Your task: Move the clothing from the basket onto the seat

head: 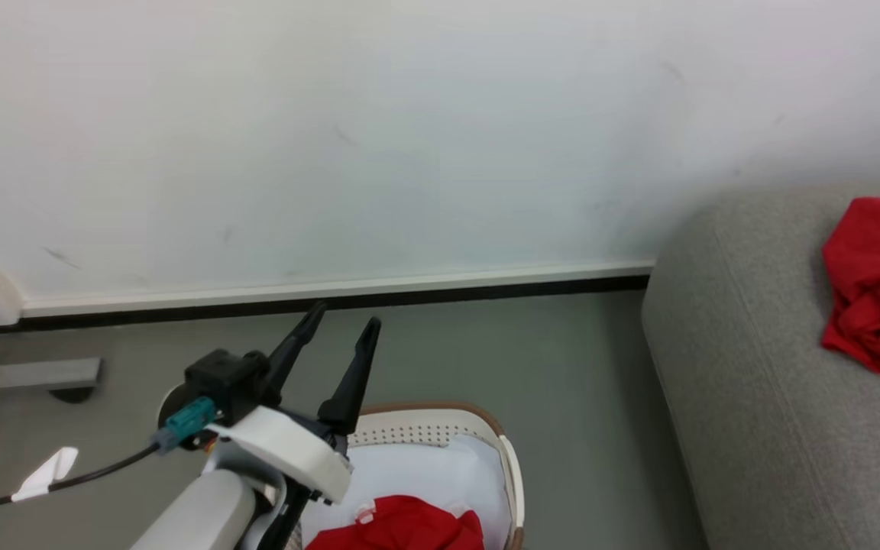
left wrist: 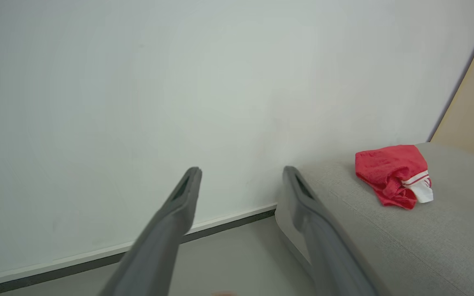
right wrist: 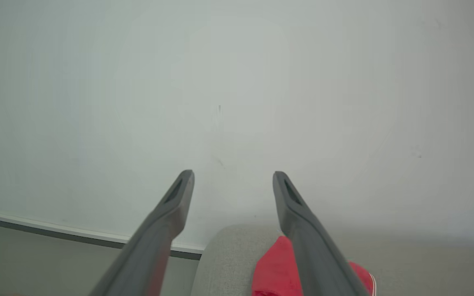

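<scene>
Left gripper (head: 347, 315) was held wide and empty near the basket (head: 486, 416) at six o'clock, the right gripper (right wrist: 233, 174) likewise parted. Limp clothing (head: 402, 527) lying inside could be pinched too thinly and dropped short of the seat (head: 753, 382) at three o'clock. Soft crumpled red fabric, perforated plastic and grey weave were noted.

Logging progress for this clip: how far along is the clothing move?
Done: one red garment lies on the sofa. In hand: nothing; left hand and right hand are open and empty. Left: a second red garment sits in the basket.
</scene>
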### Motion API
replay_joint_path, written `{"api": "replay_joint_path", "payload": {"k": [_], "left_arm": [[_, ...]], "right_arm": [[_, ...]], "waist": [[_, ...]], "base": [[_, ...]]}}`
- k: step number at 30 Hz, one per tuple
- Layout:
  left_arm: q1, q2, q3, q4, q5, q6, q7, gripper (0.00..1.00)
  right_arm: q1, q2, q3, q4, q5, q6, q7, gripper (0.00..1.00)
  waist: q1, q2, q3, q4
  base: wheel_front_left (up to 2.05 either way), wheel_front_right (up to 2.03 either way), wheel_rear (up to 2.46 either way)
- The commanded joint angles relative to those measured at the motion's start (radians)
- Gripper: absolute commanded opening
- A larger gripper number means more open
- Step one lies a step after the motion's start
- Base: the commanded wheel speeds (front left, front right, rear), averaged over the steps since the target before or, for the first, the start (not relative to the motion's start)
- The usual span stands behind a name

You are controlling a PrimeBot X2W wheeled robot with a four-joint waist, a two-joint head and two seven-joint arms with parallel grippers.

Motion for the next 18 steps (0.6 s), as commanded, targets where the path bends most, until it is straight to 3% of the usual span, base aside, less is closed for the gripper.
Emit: {"api": "replay_joint_path", "payload": {"k": [1, 8, 18], "left_arm": [[0.035, -0.003, 0.021, -0.004, 0.011, 0.008, 0.000, 1.00], [0.109, -0.008, 0.104, -0.018, 0.035, 0.010, 0.000, 1.00], [0.244, -0.029, 0.305, -0.073, 0.127, 0.053, 0.000, 1.00]], "right_arm": [[0.053, 0.019, -0.025, -0.019, -0.019, -0.002, -0.026, 1.00], [0.215, 0.108, -0.153, -0.081, -0.069, -0.002, -0.138, 1.00], [0.478, 0.324, -0.299, -0.177, -0.202, -0.002, -0.227, 1.00]], "waist": [[0.0003, 0.0000, -0.028, 0.030], [0.0003, 0.0000, -0.045, 0.070], [0.0003, 0.0000, -0.050, 0.102]], "base": [[0.00, 0.00, 0.00], [0.00, 0.00, 0.00], [0.00, 0.00, 0.00]]}}
